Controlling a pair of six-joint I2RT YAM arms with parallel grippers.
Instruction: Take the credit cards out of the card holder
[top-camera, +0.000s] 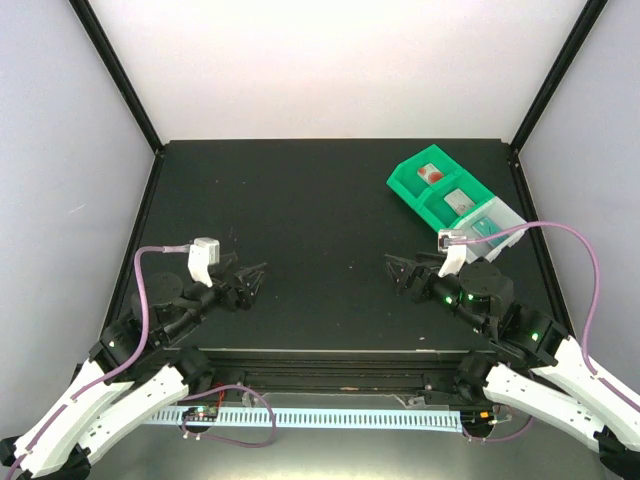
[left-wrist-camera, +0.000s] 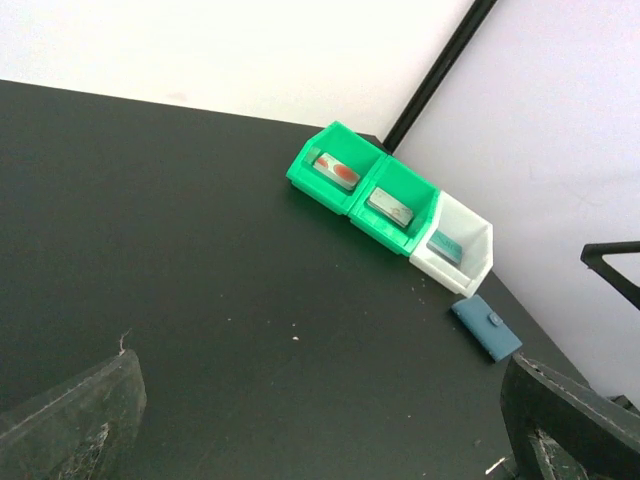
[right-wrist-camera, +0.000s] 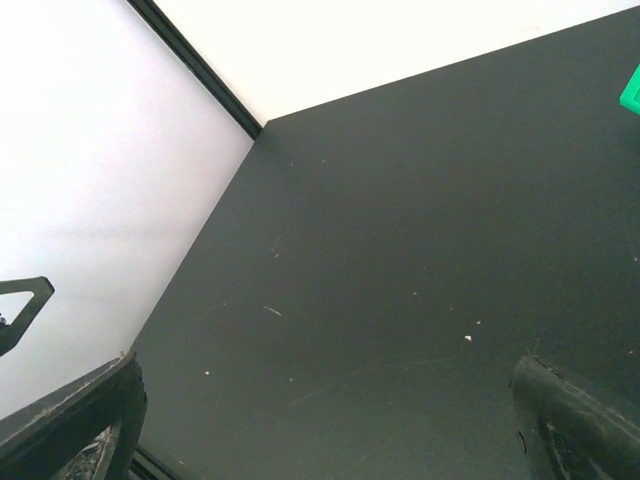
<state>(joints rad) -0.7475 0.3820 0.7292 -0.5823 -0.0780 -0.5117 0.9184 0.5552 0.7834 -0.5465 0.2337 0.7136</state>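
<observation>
Three credit cards lie in a row of bins at the far right: a whitish-pink one with a red mark, a second card, and a teal one. The blue card holder lies folded shut on the table beside the clear bin; in the top view the right wrist hides it. My left gripper is open and empty at the near left. My right gripper is open and empty, near the bins and pointing left.
Two green bins and a clear bin stand joined in a diagonal row at the far right. A corner of a green bin shows in the right wrist view. White walls with black posts enclose the black table.
</observation>
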